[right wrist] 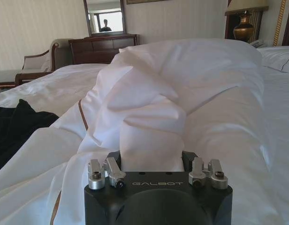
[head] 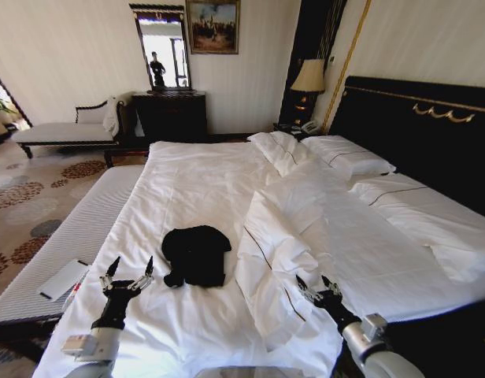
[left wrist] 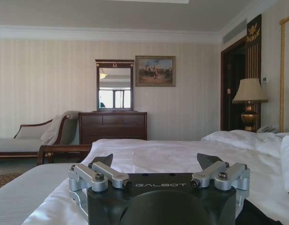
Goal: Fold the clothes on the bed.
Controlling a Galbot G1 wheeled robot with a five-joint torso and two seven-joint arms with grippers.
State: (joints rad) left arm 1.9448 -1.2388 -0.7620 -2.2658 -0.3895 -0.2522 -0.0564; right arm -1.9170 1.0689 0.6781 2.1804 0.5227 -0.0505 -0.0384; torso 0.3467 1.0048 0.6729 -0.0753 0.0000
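Left gripper (head: 127, 271) is hovering spread open just beside the crumpled black T-shirt (head: 196, 253); right gripper (head: 320, 287), also open, is resting against bunched duvet (head: 282, 236).

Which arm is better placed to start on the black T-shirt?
Left. The left gripper, open, has the T-shirt just to its right; the right gripper faces the bunched duvet.
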